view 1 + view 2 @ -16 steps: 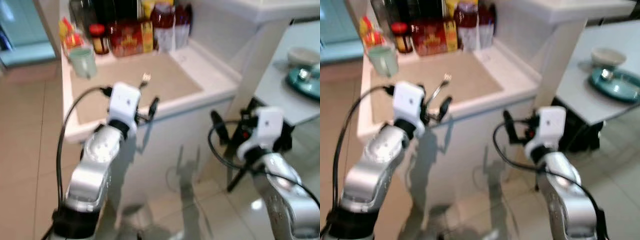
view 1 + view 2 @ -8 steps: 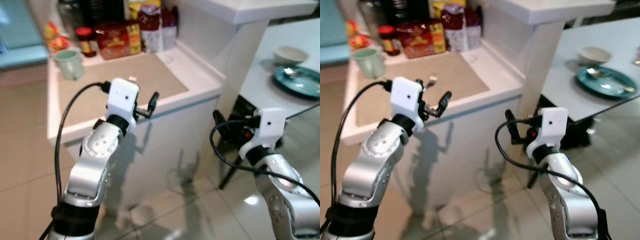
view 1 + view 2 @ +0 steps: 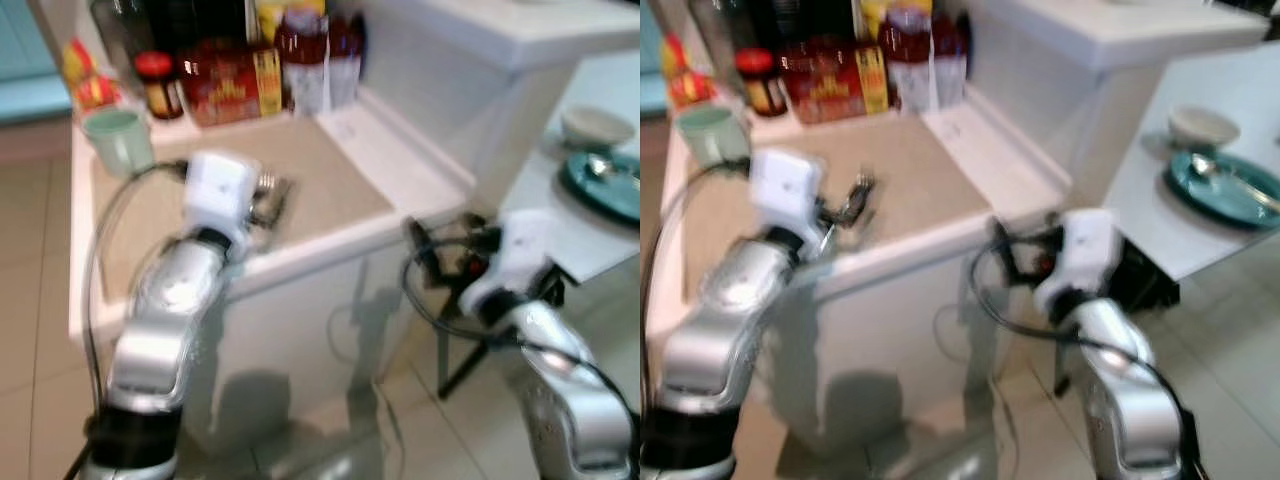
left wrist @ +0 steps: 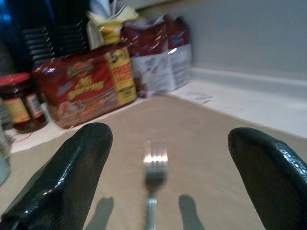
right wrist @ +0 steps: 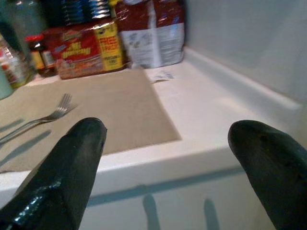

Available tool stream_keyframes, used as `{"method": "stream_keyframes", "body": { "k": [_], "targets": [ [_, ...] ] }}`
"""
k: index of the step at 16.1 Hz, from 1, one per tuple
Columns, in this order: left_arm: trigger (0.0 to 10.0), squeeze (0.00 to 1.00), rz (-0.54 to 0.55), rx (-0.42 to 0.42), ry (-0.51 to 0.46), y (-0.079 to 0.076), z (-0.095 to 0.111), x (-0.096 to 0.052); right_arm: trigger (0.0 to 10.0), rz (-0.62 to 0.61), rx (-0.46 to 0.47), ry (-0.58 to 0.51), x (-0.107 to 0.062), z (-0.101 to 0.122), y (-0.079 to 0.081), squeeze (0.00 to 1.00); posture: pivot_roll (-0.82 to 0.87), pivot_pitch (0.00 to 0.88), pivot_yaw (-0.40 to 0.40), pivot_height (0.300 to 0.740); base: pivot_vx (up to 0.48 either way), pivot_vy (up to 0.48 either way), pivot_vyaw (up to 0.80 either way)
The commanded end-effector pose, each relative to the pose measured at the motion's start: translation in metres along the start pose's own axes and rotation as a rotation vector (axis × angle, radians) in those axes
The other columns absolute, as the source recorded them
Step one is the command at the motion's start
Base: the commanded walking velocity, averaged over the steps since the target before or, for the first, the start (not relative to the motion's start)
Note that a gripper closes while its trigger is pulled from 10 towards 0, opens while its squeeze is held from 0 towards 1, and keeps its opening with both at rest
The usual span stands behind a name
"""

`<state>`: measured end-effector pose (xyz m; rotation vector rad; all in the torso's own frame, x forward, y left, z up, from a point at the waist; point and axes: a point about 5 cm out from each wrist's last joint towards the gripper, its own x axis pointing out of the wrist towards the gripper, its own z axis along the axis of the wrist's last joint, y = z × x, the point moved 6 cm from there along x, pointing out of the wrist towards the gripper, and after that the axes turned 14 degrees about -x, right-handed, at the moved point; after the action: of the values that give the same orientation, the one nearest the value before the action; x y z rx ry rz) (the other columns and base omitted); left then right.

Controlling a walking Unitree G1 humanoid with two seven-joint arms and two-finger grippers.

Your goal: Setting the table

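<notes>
Left wrist view: left hand (image 4: 168,158) spread, fork (image 4: 152,177) between fingers.

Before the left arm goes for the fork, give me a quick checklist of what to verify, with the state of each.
1. Left pincer open: ok, fingers spread wide.
2. Fork lined up: ok, it lies between the fingers in the left wrist view.
3. Fork free to lift: ok, it lies flat on the beige mat, nothing on it.
4. Clutter clear: ok, green mug and food packets sit apart, farther back.
5. Right pincer out of the way: ok, open, at the counter edge.
6. Height above the fork: fingers still well above it.
</notes>
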<state>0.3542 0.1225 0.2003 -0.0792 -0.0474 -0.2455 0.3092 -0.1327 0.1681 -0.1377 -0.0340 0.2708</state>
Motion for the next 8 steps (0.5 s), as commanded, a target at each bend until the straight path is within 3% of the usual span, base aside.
{"method": "stream_keyframes", "body": {
  "k": [1, 2, 7, 8],
  "targets": [
    [10.0, 0.00, -0.032, 0.002, -0.012, -0.012, 0.004, 0.002, 10.0, -0.020, -0.018, 0.007, -0.004, -0.001, -0.010, 0.00, 0.04, 0.023, -0.013, 0.740, 0.480, 0.000, 0.00],
    [10.0, 0.00, -0.030, 0.004, -0.010, -0.011, 0.004, 0.002, 10.0, -0.015, -0.018, 0.010, -0.004, -0.001, -0.009, 0.00, 0.04, 0.023, -0.013, 0.740, 0.469, 0.000, 0.00],
    [10.0, 0.00, -0.038, -0.004, 0.034, -0.005, -0.002, 0.001, 10.0, 0.103, -0.057, -0.007, -0.009, 0.001, 0.002, 0.00, 0.04, 0.014, -0.015, 0.740, 0.000, 0.000, 0.00],
    [10.0, 0.40, -0.071, -0.028, 0.066, -0.007, -0.005, 0.000, 10.0, 0.141, -0.050, -0.017, -0.012, 0.004, 0.004, 0.00, 0.04, 0.013, -0.012, 0.740, 0.000, 0.000, 0.00]
  ]
}}
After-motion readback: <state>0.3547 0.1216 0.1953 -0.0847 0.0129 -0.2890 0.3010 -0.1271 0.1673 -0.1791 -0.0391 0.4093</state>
